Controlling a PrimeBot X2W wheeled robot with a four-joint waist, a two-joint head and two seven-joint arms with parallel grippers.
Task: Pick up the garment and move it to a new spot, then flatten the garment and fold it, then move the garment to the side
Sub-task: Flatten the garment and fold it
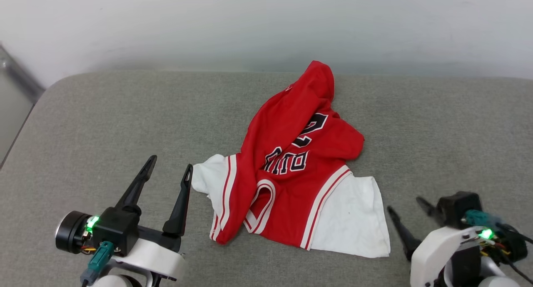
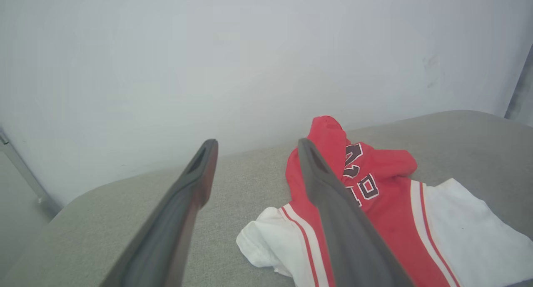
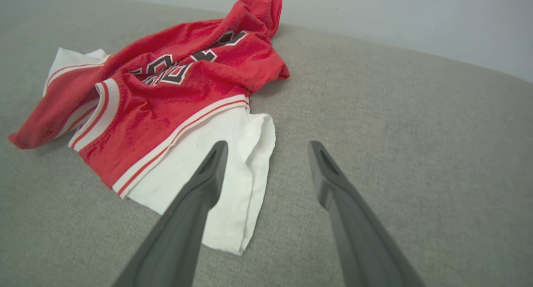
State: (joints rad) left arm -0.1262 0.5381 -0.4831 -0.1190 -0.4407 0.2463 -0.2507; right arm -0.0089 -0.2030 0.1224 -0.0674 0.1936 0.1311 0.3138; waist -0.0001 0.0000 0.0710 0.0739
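The garment (image 1: pixel 291 170) is a red jersey with white sleeves and a black number print, lying crumpled in a heap in the middle of the grey cushion (image 1: pixel 104 124). My left gripper (image 1: pixel 171 163) stands open just left of the garment's left white sleeve, holding nothing. In the left wrist view the garment (image 2: pixel 383 195) lies to the right of my open left gripper (image 2: pixel 256 147). My right gripper (image 1: pixel 406 205) is open at the lower right, just right of the other white sleeve. In the right wrist view the right gripper (image 3: pixel 268 147) hovers over the sleeve's edge on the garment (image 3: pixel 166 95).
A pale wall (image 1: pixel 266 24) rises right behind the cushion's far edge. The cushion's rounded left corner (image 1: pixel 46 95) drops off beside a grey frame strip (image 1: pixel 16 74). Bare cushion lies on both sides of the garment.
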